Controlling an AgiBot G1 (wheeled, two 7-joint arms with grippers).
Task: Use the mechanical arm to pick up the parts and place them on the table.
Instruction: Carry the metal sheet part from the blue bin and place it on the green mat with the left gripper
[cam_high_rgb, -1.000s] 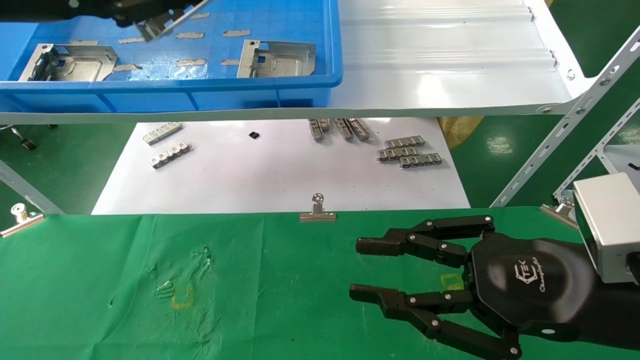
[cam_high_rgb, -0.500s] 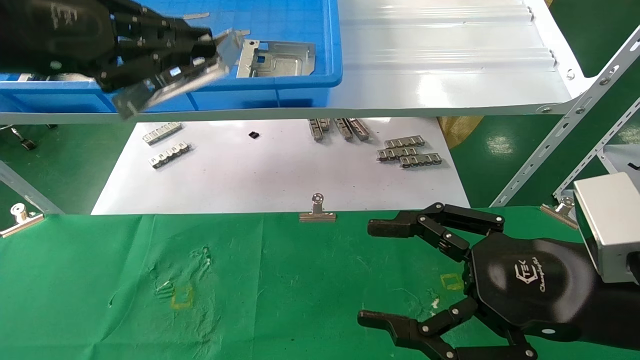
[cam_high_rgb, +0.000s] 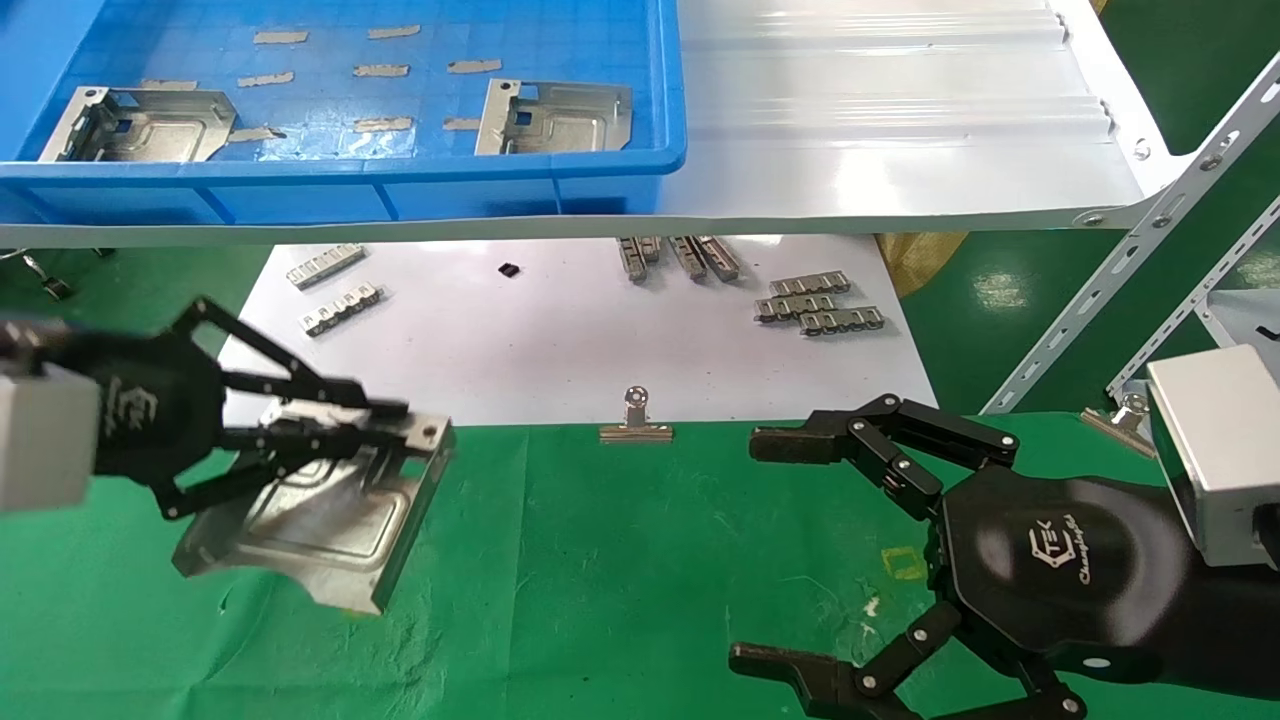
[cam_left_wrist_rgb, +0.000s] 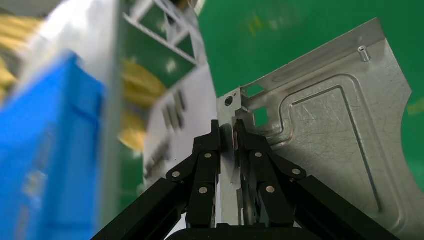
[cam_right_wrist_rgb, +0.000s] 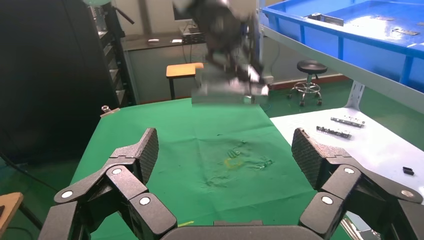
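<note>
My left gripper (cam_high_rgb: 395, 415) is shut on the folded edge of a silvery stamped part (cam_high_rgb: 310, 530) and holds it tilted just above the left side of the green-cloth table (cam_high_rgb: 620, 560). The left wrist view shows the fingers (cam_left_wrist_rgb: 207, 150) pinching the part's (cam_left_wrist_rgb: 340, 135) tabbed edge. My right gripper (cam_high_rgb: 755, 550) is open wide and empty, low over the table's right side near a yellow square (cam_high_rgb: 905, 563). Its view shows the spread pads (cam_right_wrist_rgb: 147, 150) and the left gripper's part (cam_right_wrist_rgb: 230, 90) beyond. Two more parts (cam_high_rgb: 140, 125) (cam_high_rgb: 555, 118) lie in the blue bin (cam_high_rgb: 400, 170).
The bin sits on a glossy white shelf (cam_high_rgb: 880, 120) above a white sheet (cam_high_rgb: 560, 350) with small ridged strips (cam_high_rgb: 815, 300). Binder clips (cam_high_rgb: 635, 420) hold the cloth's far edge. A slanted metal frame (cam_high_rgb: 1130, 290) stands at the right.
My left gripper has carried the part out of the blue bin and down to the table's left side. My right gripper has spread its fingers wider.
</note>
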